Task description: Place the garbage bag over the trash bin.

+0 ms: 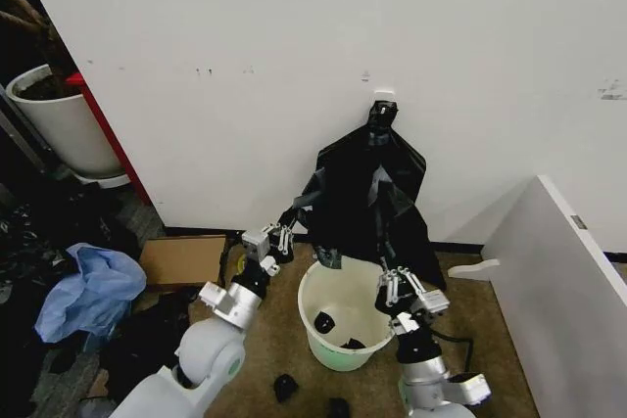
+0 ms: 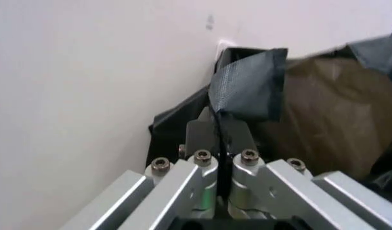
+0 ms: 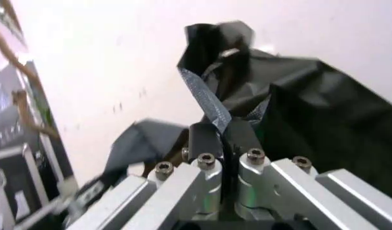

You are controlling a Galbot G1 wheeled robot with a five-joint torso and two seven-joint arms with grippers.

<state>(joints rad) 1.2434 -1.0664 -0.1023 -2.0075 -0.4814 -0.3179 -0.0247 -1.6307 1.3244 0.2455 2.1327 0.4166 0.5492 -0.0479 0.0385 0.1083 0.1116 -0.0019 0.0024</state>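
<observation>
The garbage bag (image 1: 367,208) hangs against the wall, its top gathered at a small white hook (image 1: 384,97), with its long axis running vertically down to the trash bin (image 1: 345,315) directly beneath. You will note that the bag's lower edge sits just above the bin's far rim, so the coming move turns on spreading that edge outward and down over the rim.

The left gripper (image 1: 282,239) is at the bag's lower left corner, beside the bin's left rim; the left wrist view shows its fingers pressed together on a fold of black film (image 2: 247,91). The right gripper (image 1: 400,288) is at the bin's right rim, likewise pinching a strip of the bag (image 3: 212,108). Both arms are equally near (one per side).

A few small dark scraps lie inside the bin. No brand, label or legible writing is visible on bag or bin.
</observation>
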